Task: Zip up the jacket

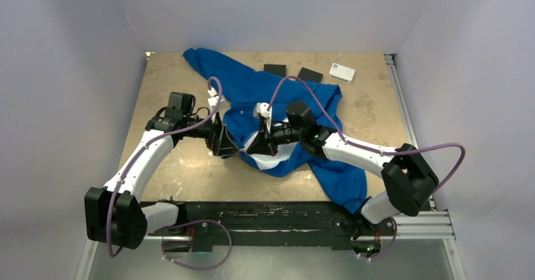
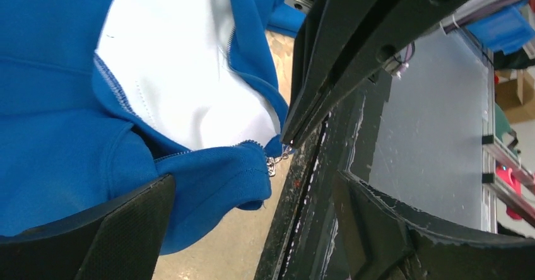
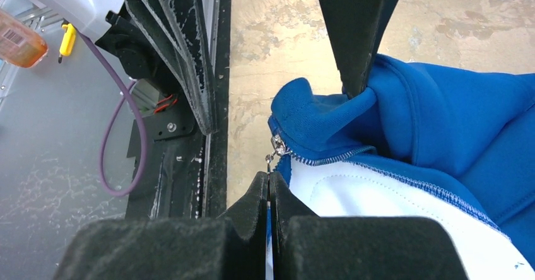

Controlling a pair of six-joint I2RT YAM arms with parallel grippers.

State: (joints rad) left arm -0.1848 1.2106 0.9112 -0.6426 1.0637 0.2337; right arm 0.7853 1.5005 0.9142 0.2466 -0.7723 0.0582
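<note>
The jacket [image 1: 284, 97] lies spread over the middle of the table [image 1: 170, 91]. One sleeve reaches toward the far left, and another part trails to the near right edge beneath the right arm. Its near hem, with the white lining turned out, sits between the two pincers.

The left pincer [image 2: 255, 176] stands wide open with nothing in it. The hem corner lies between its fingers, and in the right wrist view one of them touches a fold of the blue cloth. The right pincer [image 3: 269, 182] is fully closed, and its tips appear to pinch the small metal zipper pull [image 3: 276, 146] at the hem.

The cloth looks soft, light and limp, so it will likely bunch and follow any pull rather than resist. The hem just below the slider probably needs pinning down while the pull is drawn along the teeth. The pull is tiny and smooth and could slip out.

From above, both pincers cover the start of the zip. Only a short run of teeth shows, so I cannot tell whether the two sides are properly joined.
</note>
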